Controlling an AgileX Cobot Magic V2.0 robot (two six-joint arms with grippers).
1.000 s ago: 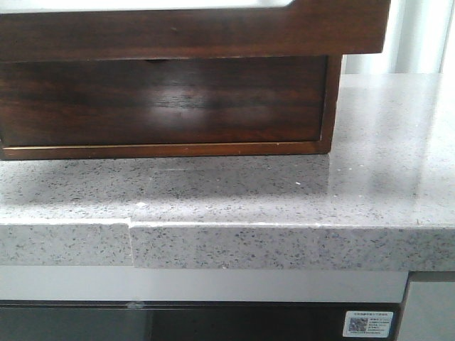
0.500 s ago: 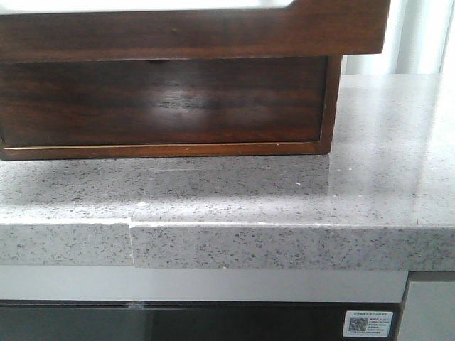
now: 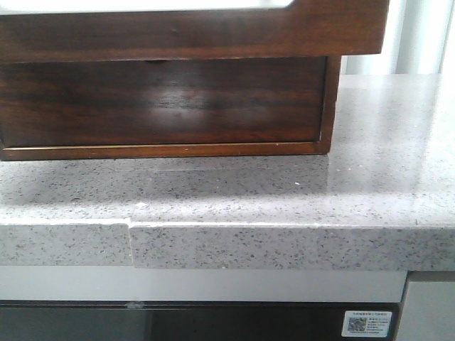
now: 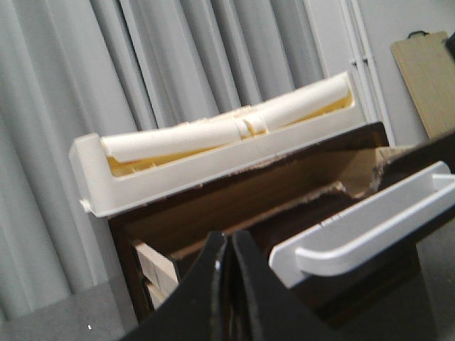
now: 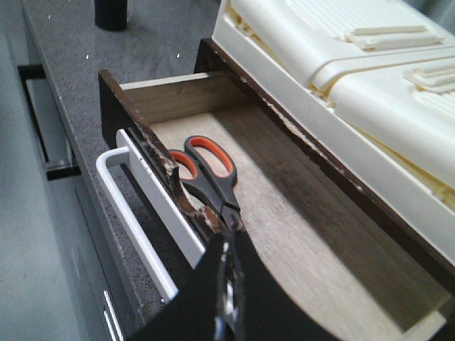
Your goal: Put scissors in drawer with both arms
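Note:
The scissors [image 5: 207,170], grey handles with orange inserts, hang over the open drawer [image 5: 142,114] just inside its dark chipped front, handles pointing away from my wrist. My right gripper [image 5: 229,240] is shut on their blades. The drawer has a pale wood floor and a white bar handle [image 5: 131,213]. In the front view the drawer [image 3: 192,32] juts out over the cabinet body, and no gripper shows there. My left gripper [image 4: 229,238] is shut and empty, in front of the cabinet and beside the drawer's white handle [image 4: 370,231], apart from it.
A white plastic tray [image 4: 213,153] lies on top of the cabinet and also shows in the right wrist view [image 5: 341,64]. The cabinet stands on a speckled grey countertop [image 3: 284,192]. A dark object [image 5: 110,13] stands farther along the counter. Curtains hang behind.

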